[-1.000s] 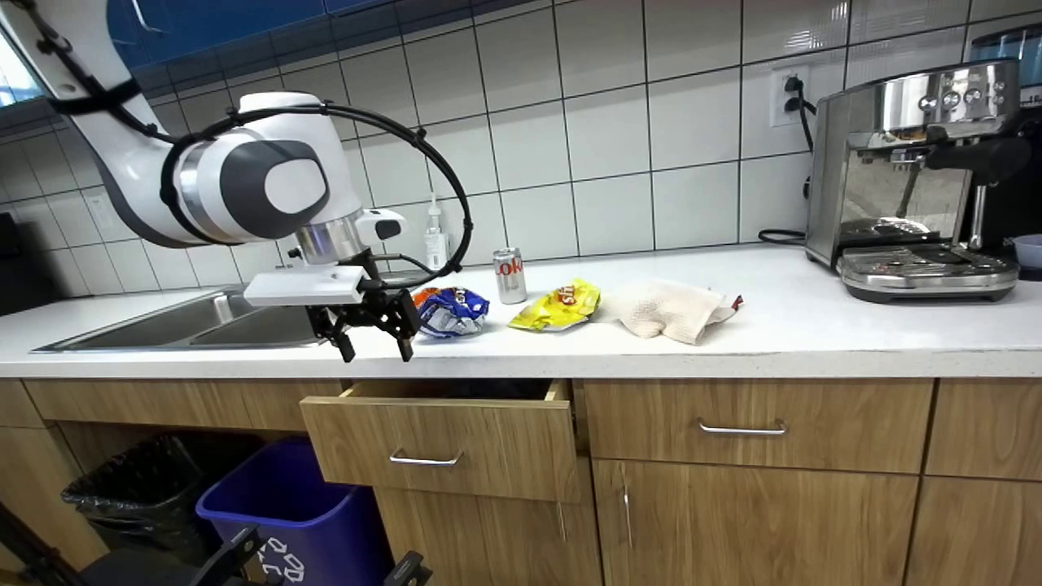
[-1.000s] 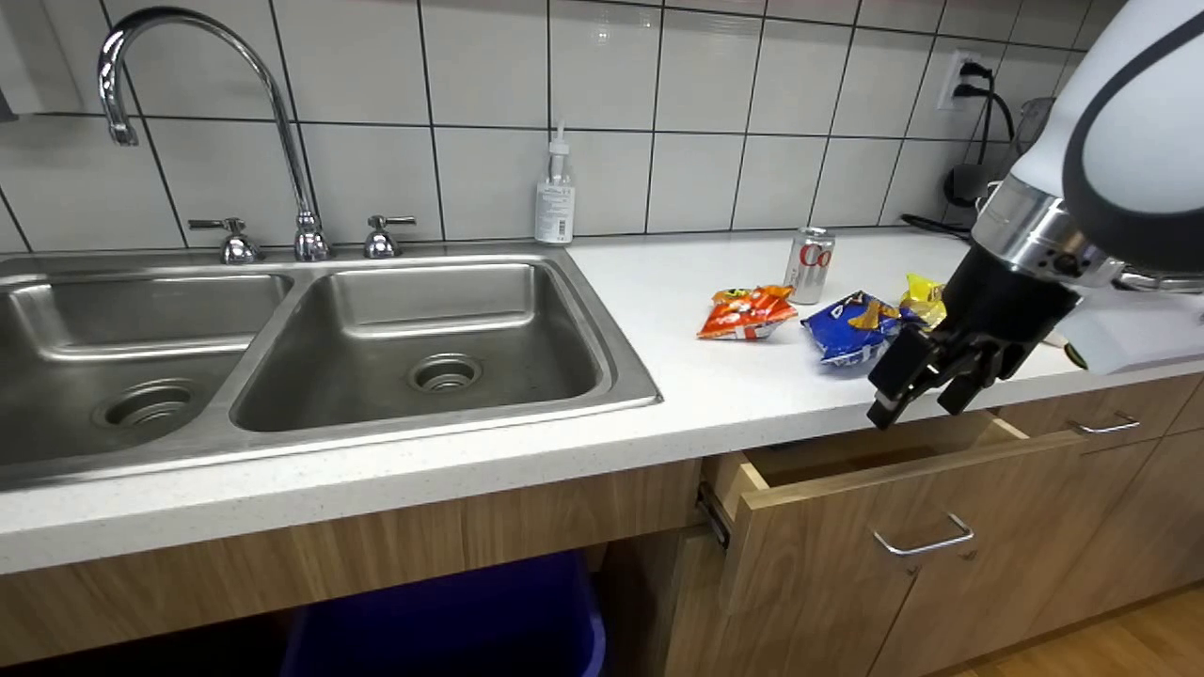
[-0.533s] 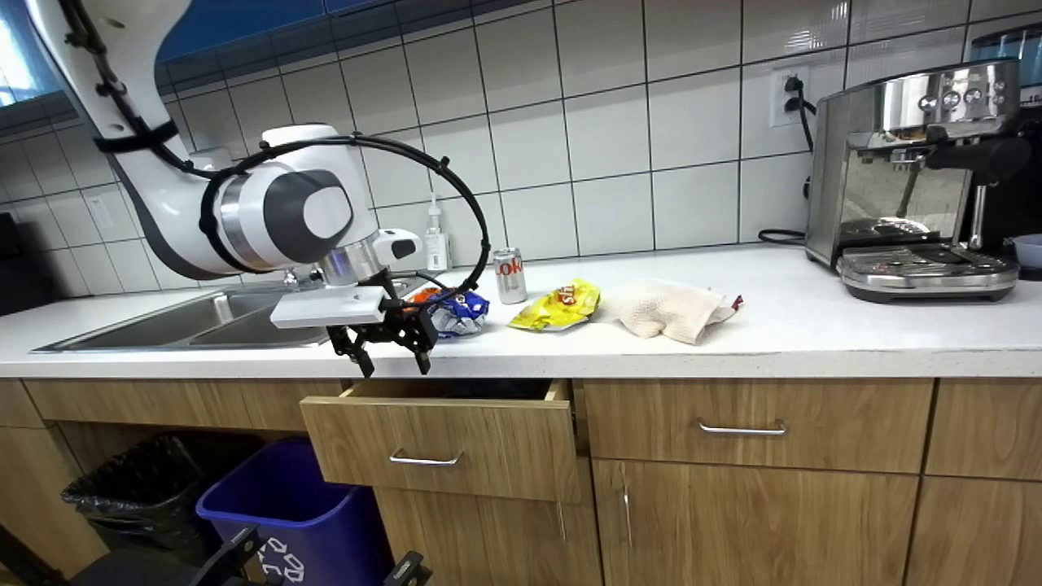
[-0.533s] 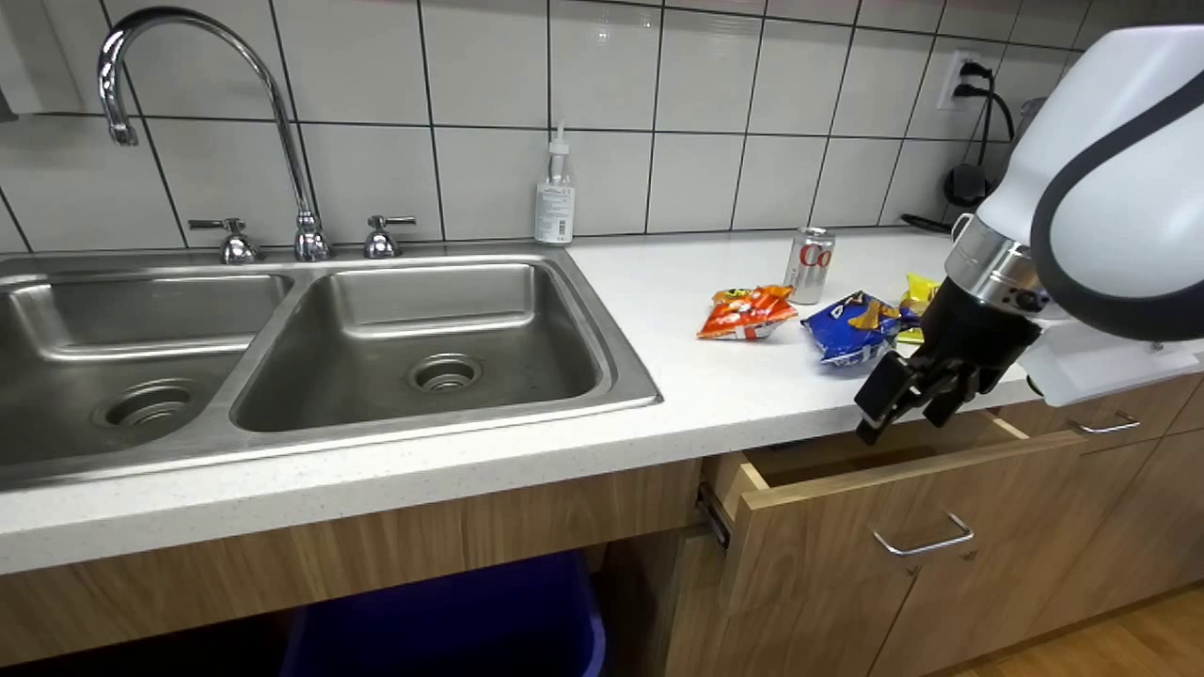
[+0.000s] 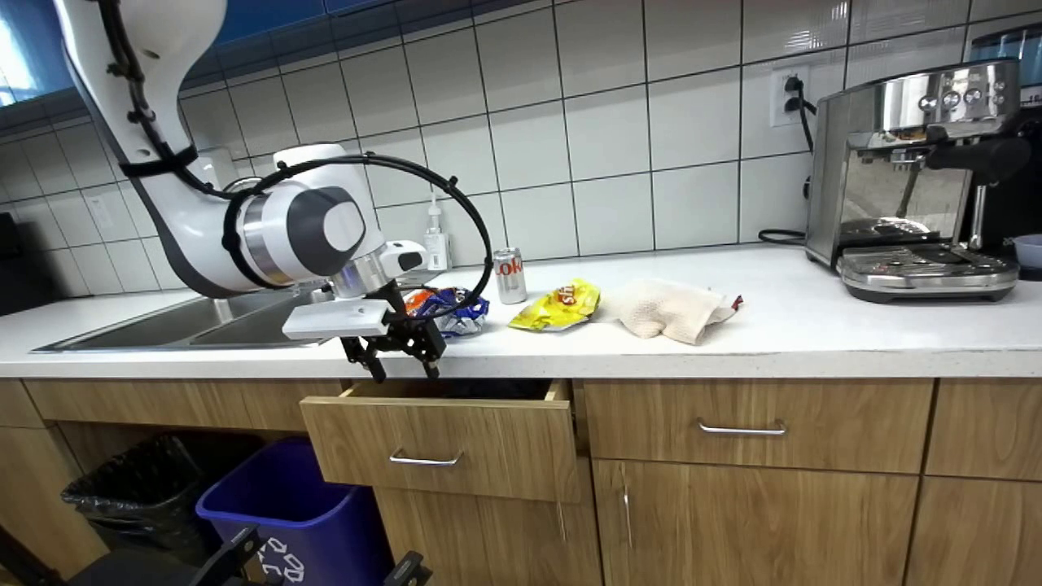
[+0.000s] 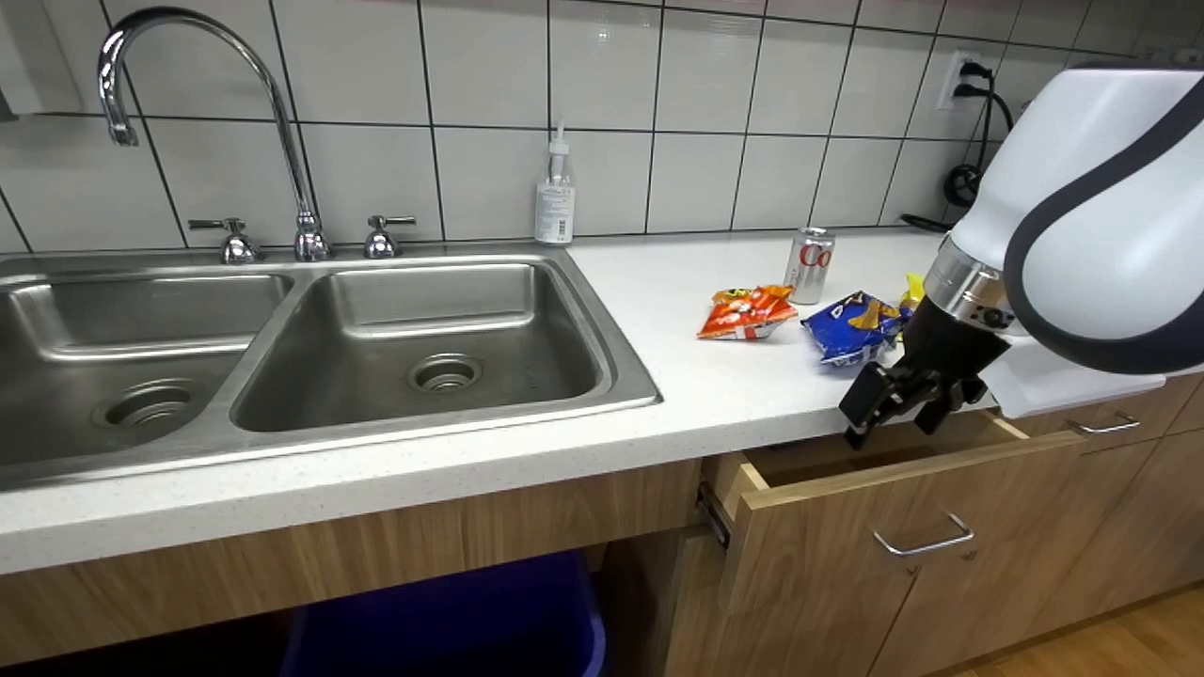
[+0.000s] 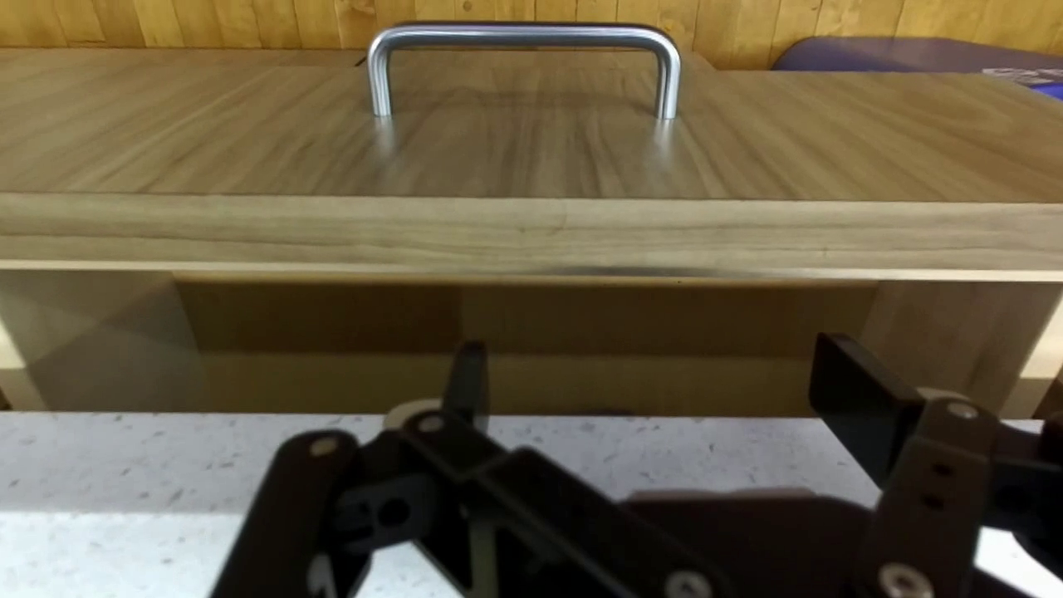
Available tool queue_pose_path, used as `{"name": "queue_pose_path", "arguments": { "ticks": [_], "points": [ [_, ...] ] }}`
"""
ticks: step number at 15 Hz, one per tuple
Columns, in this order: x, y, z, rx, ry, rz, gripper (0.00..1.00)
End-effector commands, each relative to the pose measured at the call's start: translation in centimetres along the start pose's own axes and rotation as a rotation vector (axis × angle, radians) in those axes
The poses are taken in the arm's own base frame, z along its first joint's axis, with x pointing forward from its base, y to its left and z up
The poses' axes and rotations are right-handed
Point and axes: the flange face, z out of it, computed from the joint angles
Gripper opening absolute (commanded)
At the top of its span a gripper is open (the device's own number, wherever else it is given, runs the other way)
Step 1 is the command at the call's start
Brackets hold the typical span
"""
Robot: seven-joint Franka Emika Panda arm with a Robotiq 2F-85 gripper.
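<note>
My black gripper (image 5: 405,373) hangs open at the counter's front edge, just over the pulled-out wooden drawer (image 5: 440,431). Nothing is between its fingers. In the wrist view the widely parted fingertips of the gripper (image 7: 652,353) reach across the white counter edge (image 7: 166,465) toward the drawer's interior. Beyond them lie the drawer's front panel (image 7: 531,237) and its metal handle (image 7: 523,35). The part of the drawer seen inside looks bare, though dark. A blue chip bag (image 6: 851,329) rests on the counter close behind the gripper, apart from it.
An orange bag (image 6: 748,313), a silver can (image 5: 510,277), a yellow bag (image 5: 562,305) and a cream cloth (image 5: 672,309) sit on the counter. A double sink (image 6: 630,376) is alongside. An espresso machine (image 5: 920,179) stands farther along. Below are a blue recycling bin (image 5: 285,521) and a black-lined bin (image 5: 146,488).
In both exterior views the gripper has come lower, toward the drawer opening; the arm has swung with it. The gripper stays open. Drawer, bags and can have not moved.
</note>
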Motion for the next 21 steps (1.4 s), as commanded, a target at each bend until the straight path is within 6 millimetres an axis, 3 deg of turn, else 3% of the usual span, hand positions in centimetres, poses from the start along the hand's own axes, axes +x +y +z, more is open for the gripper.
{"name": "queue_pose_path", "arguments": {
  "ticks": [1, 9, 21],
  "points": [
    [0.7, -0.7, 0.9, -0.01, 0.004, 0.031, 1.0],
    [-0.2, -0.9, 3.0, -0.041, -0.055, 0.035, 1.0],
    [-2.3, -1.1, 1.4, -0.021, -0.158, 0.047, 1.0]
  ]
}}
